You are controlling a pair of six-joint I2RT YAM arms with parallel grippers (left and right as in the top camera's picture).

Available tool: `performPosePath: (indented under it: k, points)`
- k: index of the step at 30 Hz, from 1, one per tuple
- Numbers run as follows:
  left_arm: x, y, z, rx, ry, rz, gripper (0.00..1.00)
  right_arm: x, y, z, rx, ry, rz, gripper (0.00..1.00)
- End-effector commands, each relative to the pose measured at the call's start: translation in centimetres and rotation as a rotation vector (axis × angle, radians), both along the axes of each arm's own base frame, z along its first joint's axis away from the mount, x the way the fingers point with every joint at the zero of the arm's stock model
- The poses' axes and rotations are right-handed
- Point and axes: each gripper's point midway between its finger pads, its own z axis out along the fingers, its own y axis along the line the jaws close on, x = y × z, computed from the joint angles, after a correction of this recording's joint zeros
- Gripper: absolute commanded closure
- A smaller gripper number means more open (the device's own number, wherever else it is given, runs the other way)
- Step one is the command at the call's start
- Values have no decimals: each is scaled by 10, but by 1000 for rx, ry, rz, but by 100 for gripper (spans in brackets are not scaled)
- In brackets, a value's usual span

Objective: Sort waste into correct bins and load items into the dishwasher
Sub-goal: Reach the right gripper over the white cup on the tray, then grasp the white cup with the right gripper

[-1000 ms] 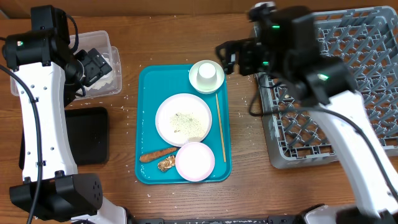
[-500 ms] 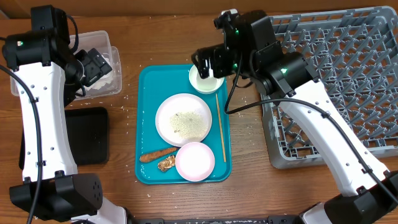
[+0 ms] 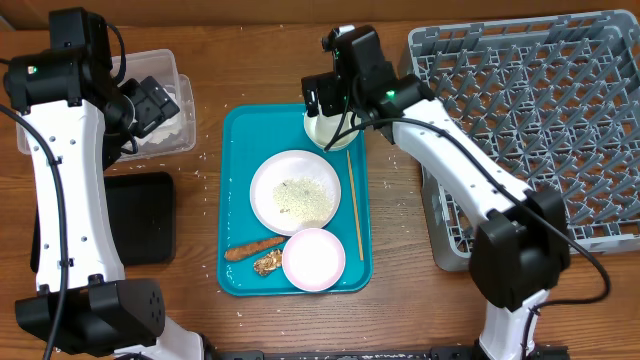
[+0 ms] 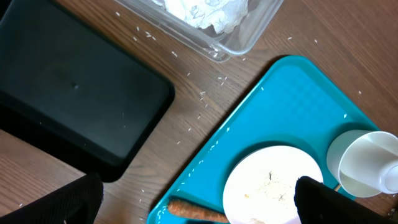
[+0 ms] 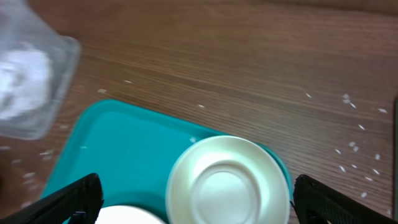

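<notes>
Near end of teal tray (image 3: 240, 140): bowl (image 3: 313, 259), carrot strip (image 3: 253, 249), scrap (image 3: 266, 263), none sorted yet. Mid-tray: plate (image 3: 295, 191) w/ rice grains (image 3: 296, 199) on it. Black tray (image 3: 140, 215) looks bare.

Far end: cup (image 5: 227, 183) on teal tray. R gripper (image 5: 194, 202) hovers just above it, jaws spread wide, gripping nothing.

L gripper (image 4: 189, 202) likewise spread, empty, by clear tub (image 4: 239, 45). Napkins (image 4: 205, 9) in tub, only sorting visible.

Rack (image 3: 560, 100) unloaded. Est. early stage: all crockery, food waste left.
</notes>
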Motion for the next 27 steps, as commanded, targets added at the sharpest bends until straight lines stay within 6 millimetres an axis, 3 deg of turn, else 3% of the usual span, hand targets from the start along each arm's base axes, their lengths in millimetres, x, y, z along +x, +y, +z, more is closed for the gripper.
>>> performPosePath:
  k: [1,14,27]
  points:
    - [4,4,-1,12,-10,24,0,12,-10,-4,-46,-30,-63,0]
    - [17,7,4,21,-67,24,0,0,3,-72,-94,109,-74,0]
    - [17,6,4,21,-67,24,0,-7,-1,-105,-139,178,-72,0]
